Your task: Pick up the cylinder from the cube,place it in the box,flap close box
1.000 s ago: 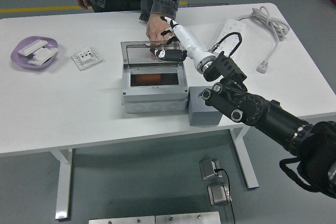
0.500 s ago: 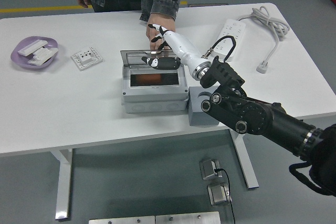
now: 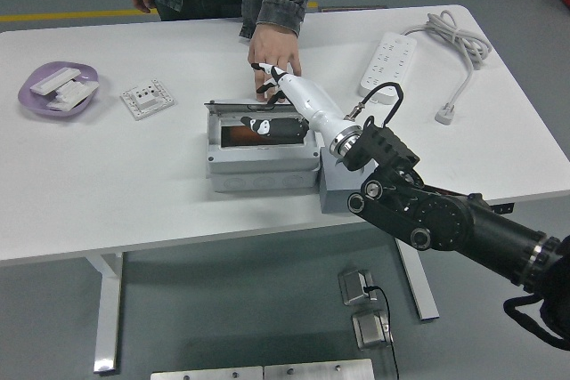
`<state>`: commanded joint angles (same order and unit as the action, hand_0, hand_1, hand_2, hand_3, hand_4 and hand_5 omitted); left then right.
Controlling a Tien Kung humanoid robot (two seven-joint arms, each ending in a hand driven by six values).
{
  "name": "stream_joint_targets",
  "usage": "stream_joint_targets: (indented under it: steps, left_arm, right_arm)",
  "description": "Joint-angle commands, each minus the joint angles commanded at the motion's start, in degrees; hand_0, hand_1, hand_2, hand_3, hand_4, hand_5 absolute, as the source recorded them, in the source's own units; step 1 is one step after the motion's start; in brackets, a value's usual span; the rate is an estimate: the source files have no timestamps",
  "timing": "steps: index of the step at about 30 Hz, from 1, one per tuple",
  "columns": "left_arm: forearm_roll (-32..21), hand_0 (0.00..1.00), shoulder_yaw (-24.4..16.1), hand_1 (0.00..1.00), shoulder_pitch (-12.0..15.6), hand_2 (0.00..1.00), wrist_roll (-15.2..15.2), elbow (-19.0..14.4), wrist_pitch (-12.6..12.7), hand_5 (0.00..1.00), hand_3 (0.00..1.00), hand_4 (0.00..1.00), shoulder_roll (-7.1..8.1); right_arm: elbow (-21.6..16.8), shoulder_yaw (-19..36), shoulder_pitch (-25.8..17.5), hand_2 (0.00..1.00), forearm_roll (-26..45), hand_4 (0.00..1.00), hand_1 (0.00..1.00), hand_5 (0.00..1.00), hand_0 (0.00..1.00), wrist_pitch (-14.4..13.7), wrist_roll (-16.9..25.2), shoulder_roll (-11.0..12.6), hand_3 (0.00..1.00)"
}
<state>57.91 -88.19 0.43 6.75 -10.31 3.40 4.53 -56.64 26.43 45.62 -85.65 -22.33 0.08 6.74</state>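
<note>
Head view: my right hand (image 3: 283, 100) sits on the clear flap (image 3: 258, 109) of the grey box (image 3: 263, 153), fingers curled, thumb on the flap. Versus a second ago the flap has swung from near upright to partly lowered, so closing is not done yet. Orange glow inside the box is probably the cylinder; can't confirm. Cube (image 3: 338, 193) touches the box's right side. A person's hand (image 3: 272, 46) rests behind the box. Left arm not seen.
</note>
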Motion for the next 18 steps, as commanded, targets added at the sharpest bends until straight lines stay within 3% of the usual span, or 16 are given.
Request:
stream_joint_targets:
  steps: [11, 18]
  left_arm:
    - [-1.2, 0.702, 0.2, 0.724, 0.9, 0.721, 0.5, 0.0, 0.5, 0.775, 0.795, 0.655, 0.08]
    - [-2.1, 0.702, 0.6, 0.724, 1.1, 0.721, 0.4, 0.0, 0.7, 0.775, 0.795, 0.651, 0.18]
  right_arm:
    - [-2.1, 2.1, -2.5, 0.716, -2.9, 0.785, 0.555, 0.447, 0.597, 0.0, -1.3, 0.4, 0.949]
    - [-5.9, 9.2, -4.7, 0.717, -6.5, 0.78, 0.547, 0.468, 0.588, 1.9, -2.9, 3.8, 0.951]
